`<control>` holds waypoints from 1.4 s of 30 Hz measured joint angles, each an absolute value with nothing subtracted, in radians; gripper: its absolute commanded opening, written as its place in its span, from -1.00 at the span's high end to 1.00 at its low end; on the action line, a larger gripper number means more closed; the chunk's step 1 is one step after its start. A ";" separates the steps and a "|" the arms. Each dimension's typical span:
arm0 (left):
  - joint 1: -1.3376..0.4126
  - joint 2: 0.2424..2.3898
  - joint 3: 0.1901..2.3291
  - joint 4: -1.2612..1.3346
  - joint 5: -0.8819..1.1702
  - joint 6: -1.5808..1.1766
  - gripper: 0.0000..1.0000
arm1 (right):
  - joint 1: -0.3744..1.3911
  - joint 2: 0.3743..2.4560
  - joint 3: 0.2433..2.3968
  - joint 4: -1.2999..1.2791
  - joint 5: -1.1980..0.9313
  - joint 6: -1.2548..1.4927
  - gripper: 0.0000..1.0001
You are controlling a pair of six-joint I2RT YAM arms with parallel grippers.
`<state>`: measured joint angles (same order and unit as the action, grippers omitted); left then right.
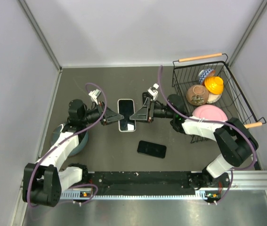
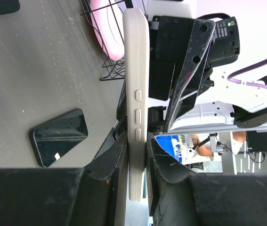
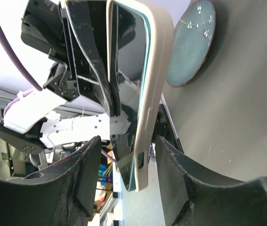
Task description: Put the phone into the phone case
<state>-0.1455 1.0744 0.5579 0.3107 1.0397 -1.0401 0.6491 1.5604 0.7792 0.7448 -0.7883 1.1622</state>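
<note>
My left claw (image 2: 136, 151) pinches the cream rounded phone case (image 2: 136, 70) on edge. My right claw (image 3: 128, 143) gapes around it, untouching, and the flat black phone (image 1: 151, 149) lies apart.

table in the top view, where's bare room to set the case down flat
Bare: the far strip of table behind the case, left of the basket, and the patch between blue plate and phone. Crowded: the basket side, and around the case.
</note>
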 measured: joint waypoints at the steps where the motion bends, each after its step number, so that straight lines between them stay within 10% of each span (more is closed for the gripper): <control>1: -0.146 1.076 0.558 0.313 1.039 -1.042 1.00 | 0.651 1.560 0.774 0.745 -0.794 1.162 0.00; 42: -0.146 1.113 0.535 0.484 1.059 -1.079 1.00 | 0.701 1.544 0.680 0.858 -0.794 1.214 0.09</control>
